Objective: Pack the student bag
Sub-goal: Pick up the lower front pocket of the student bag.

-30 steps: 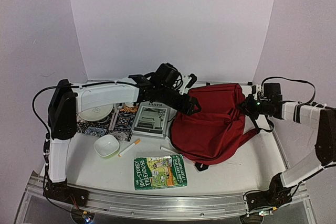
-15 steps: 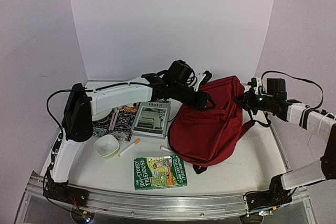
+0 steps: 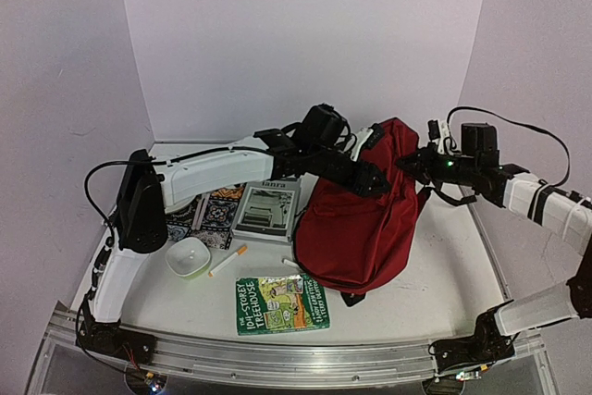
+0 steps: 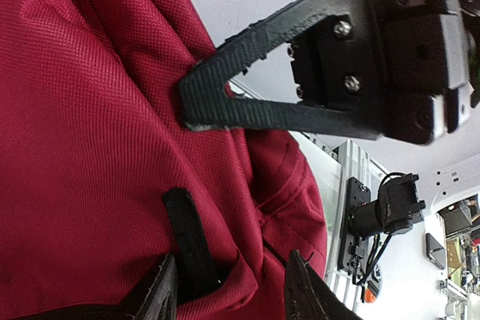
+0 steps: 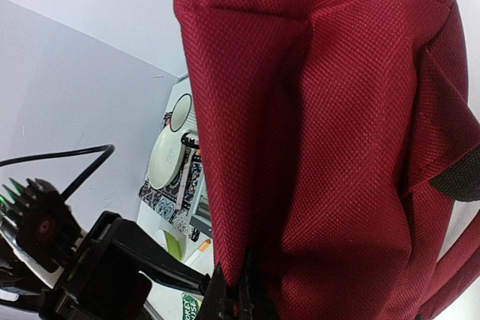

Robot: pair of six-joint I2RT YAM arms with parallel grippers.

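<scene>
Student bag (image 3: 356, 219) stands raised on the bench (image 3: 444, 265), long axis near vertical, hanging below both end effectors. Right end effector (image 3: 407, 162) is clamped on its top edge. Left end effector (image 3: 375, 180), jaws apart, straddles a fold, nearer the opening. Green book (image 3: 282, 303) and bowl (image 3: 188, 256) lie well below-left, clear.

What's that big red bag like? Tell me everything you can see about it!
The student bag is a dark red backpack of woven cloth, with black straps and a small black loop. It stands tall and crumpled, its bottom on the white table. The right gripper pinches its top edge; the left gripper has open jaws around a fold near the top.
</scene>
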